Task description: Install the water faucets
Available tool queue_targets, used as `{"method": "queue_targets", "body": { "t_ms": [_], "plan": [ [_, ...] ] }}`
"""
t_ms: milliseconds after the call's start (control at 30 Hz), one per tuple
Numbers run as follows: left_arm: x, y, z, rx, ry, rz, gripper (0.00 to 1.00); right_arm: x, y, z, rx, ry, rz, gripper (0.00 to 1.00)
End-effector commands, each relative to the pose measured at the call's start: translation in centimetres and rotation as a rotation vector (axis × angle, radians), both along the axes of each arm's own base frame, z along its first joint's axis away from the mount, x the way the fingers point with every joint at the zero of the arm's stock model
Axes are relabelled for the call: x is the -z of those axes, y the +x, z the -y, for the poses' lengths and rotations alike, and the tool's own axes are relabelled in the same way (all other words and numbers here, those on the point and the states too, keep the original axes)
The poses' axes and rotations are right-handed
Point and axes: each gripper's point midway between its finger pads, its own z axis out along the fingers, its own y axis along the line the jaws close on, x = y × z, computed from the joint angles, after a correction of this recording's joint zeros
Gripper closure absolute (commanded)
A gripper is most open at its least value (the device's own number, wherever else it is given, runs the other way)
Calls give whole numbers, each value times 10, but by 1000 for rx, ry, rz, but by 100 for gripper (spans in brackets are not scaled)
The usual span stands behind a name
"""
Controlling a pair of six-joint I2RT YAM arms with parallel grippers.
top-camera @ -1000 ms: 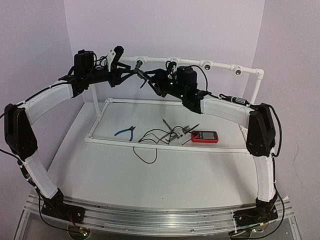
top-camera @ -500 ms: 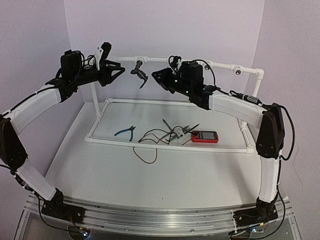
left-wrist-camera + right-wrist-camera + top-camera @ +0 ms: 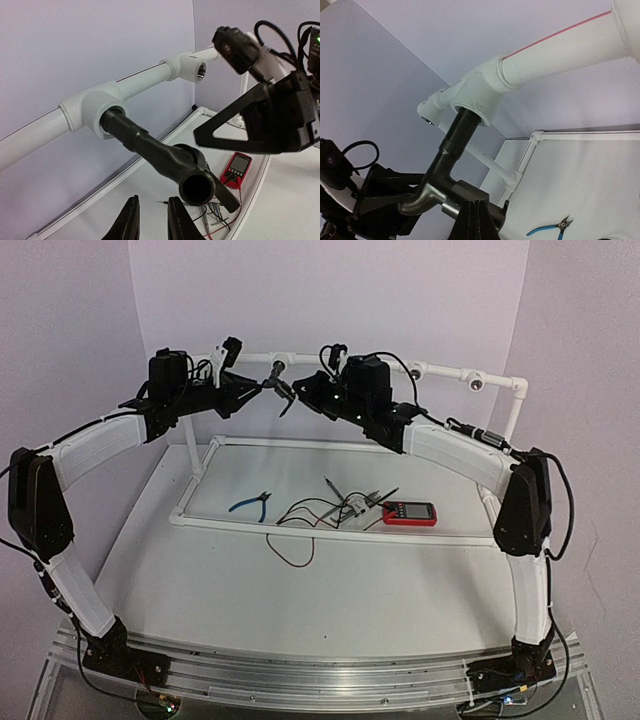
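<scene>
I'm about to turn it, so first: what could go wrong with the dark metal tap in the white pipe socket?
1. Threads show outside the white tee socket, so the dark grey metal faucet may not be fully seated. It could sit loose or leak.
2. The left gripper, open under the spout, and the right gripper, shut close to the faucet's body, crowd the same spot and might collide.

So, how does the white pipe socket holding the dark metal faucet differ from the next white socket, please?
The white pipe socket has the dark metal faucet threaded into its mouth; the next white socket gapes empty. The filled one is nearer the left wrist camera, the empty one farther. Both share one white pipe.
</scene>
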Motion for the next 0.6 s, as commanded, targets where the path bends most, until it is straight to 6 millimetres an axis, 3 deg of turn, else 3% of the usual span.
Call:
{"method": "queue_targets", "body": {
  "t_ms": [0, 200, 400, 567],
  "plan": [
    [-50, -9, 16, 60, -53, 127, 80, 4, 6, -14, -25, 26, -13, 100],
    [-61, -10, 21, 71, -60, 149, 82, 5, 12, -26, -32, 68, -20, 100],
    [-59, -14, 36, 106, -58, 141, 83, -2, 16, -41, -66, 153, -10, 100],
    [-55, -10, 37, 97, -52, 124, 83, -2, 20, -43, -59, 201, -18, 100]
  ]
}}
